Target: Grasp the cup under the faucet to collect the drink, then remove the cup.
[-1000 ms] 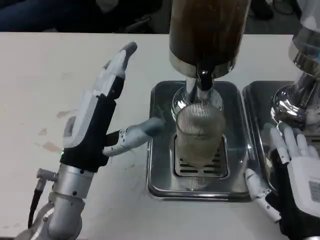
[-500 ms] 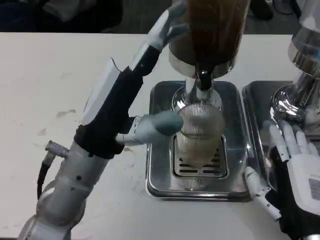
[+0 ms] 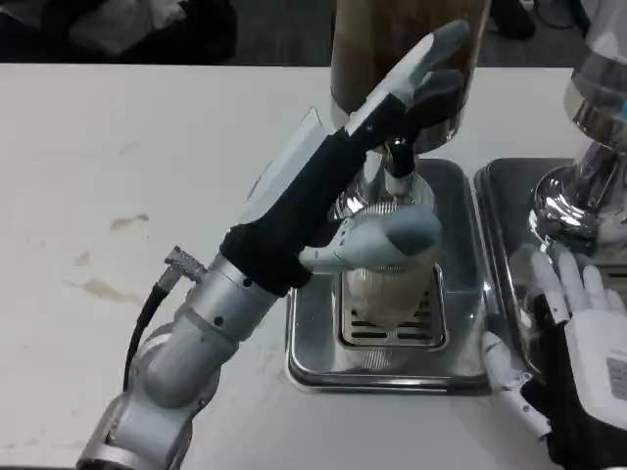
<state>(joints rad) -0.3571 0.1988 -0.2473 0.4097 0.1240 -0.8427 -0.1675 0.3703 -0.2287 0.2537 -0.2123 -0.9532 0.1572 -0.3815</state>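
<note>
The left robot hand (image 3: pixel 377 166), fingers spread and holding nothing, brackets the ribbed clear plastic cup (image 3: pixel 389 279) under the black faucet (image 3: pixel 399 157); the right robot hand (image 3: pixel 578 343) rests open.

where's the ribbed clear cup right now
The ribbed clear cup stands centre-right in the head view, on the steel drip tray under the dispenser's faucet, with the left hand reaching across it.

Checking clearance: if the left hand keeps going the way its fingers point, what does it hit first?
Likely the drink dispenser: the left hand points up and right, its fingertips already overlapping the dispenser body above the cup. Depth unclear.
</note>
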